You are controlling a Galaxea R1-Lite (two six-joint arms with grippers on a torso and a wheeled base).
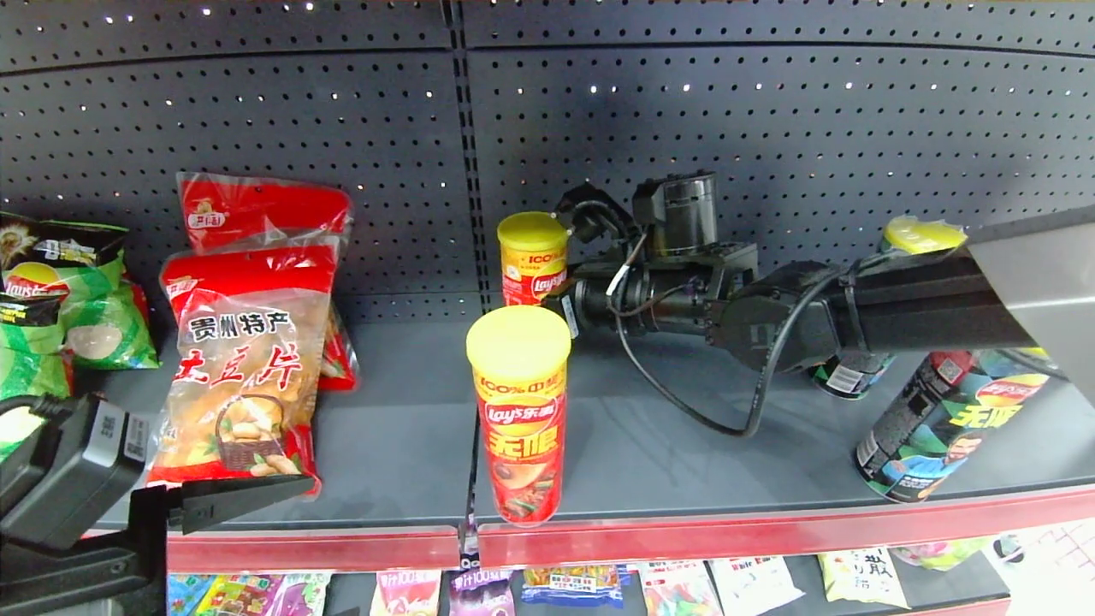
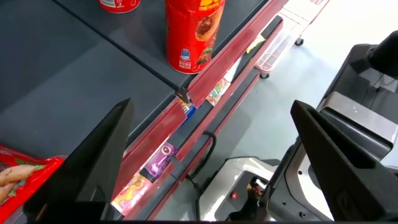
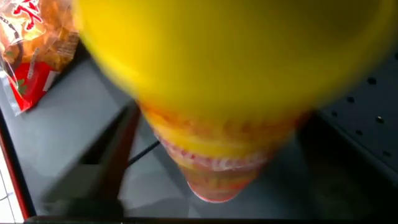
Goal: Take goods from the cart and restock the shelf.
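Grey shelf [image 1: 650, 445] carries front can [image 1: 519, 411]; right pincer [image 1: 556, 293] is open beside rear can [image 1: 531, 257].

On the shelf [image 1: 650, 445] we see the front can [image 1: 518, 411] standing at the edge near the middle, with the rear can [image 1: 532, 257] behind it by the back panel. Left of them stand two bags [image 1: 248, 376], one behind the other. The right end effector [image 1: 565, 295] sits just right of the rear can, and a third can [image 1: 949, 428] is at the far right.
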